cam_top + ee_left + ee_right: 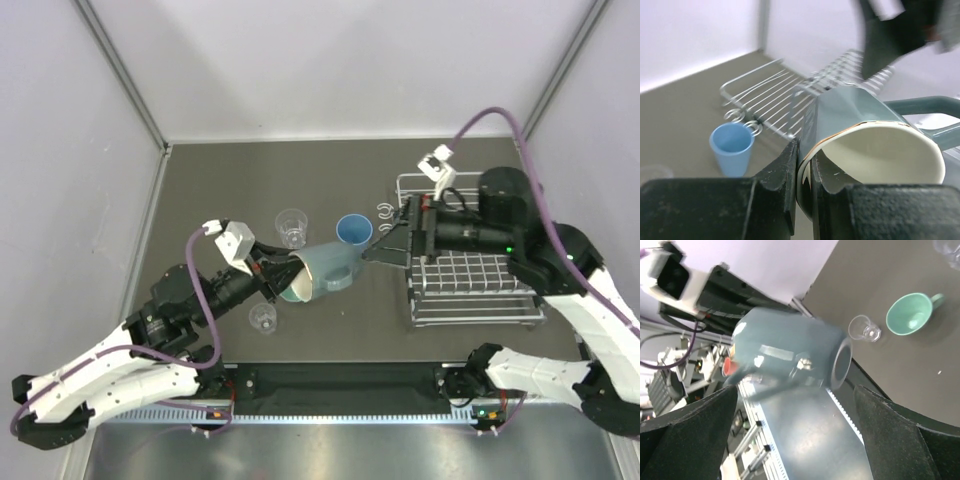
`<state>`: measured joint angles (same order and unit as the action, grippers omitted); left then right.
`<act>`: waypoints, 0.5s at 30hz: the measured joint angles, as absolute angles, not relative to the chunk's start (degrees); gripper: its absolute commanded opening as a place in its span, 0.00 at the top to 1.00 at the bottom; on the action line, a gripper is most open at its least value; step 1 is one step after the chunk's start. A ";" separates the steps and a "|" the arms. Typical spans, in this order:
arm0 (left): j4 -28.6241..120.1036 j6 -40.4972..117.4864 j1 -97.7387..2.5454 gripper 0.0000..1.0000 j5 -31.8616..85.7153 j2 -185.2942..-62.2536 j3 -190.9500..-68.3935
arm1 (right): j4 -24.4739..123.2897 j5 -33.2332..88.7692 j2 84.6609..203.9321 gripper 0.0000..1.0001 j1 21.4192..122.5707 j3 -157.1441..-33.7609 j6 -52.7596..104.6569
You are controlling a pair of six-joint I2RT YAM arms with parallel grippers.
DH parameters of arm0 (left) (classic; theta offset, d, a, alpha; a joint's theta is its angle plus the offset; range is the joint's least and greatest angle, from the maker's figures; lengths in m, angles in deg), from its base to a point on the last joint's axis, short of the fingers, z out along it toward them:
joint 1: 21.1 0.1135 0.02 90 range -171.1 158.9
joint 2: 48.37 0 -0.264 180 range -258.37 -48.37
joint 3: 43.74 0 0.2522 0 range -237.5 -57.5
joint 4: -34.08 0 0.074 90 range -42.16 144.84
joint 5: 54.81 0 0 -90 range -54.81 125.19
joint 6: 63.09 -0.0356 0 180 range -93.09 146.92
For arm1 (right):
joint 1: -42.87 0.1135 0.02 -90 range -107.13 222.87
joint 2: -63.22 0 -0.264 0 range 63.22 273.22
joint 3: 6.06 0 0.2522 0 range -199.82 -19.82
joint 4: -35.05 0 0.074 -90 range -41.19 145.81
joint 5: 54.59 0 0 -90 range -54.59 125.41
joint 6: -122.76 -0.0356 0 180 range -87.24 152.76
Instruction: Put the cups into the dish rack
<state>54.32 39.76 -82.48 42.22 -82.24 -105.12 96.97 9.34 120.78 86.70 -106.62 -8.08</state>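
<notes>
My left gripper (pixel 278 280) is shut on the rim of a grey-teal mug with a cream inside (pixel 320 272), one finger inside and one outside (pixel 804 150). It holds the mug (pixel 870 130) tilted on its side above the table. My right gripper (pixel 383 248) is open, its tips close to the mug's base and handle; in the right wrist view the mug (pixel 790 352) hangs just beyond the open gripper (pixel 795 395). A blue tumbler (pixel 352 230), a clear tumbler (pixel 291 226) and a smaller clear tumbler (pixel 262 318) stand on the table. A teal-green mug (pixel 910 315) shows in the right wrist view and, partly hidden by the held mug, in the top external view. The dish rack (pixel 470 270) holds no cups.
The right arm reaches over the rack's left half. The rack's two curled hooks (pixel 383 211) face the blue tumbler. Side walls close in the table left and right. A metal strip (pixel 330 420) runs along the near edge.
</notes>
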 measured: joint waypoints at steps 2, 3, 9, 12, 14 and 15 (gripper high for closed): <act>51.99 37.88 -82.48 1.00 37.34 -81.64 -104.57 | 95.42 10.24 123.25 0.00 89.52 -106.95 -8.47; 50.65 36.32 -82.48 1.00 34.37 -81.23 -104.13 | 94.66 10.74 124.25 0.00 90.64 -106.99 -8.60; 47.75 28.85 -82.64 1.00 22.92 -77.06 -101.47 | 92.69 13.28 124.86 0.00 92.01 -107.19 -11.95; 47.35 23.21 -82.64 1.00 19.86 -75.55 -101.29 | 90.20 13.43 123.22 0.00 92.01 -106.97 -16.23; 46.24 19.12 -82.64 1.00 18.26 -74.87 -101.21 | 87.99 12.64 122.11 0.00 92.01 -106.21 -19.46; 45.60 17.20 -82.64 1.00 17.60 -74.72 -101.21 | 86.92 12.14 121.80 0.00 92.01 -105.79 -21.06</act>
<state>45.60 17.20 -82.64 17.60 -74.72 -101.21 86.92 12.14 121.80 92.01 -105.79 -21.06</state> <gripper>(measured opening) 0.174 0.996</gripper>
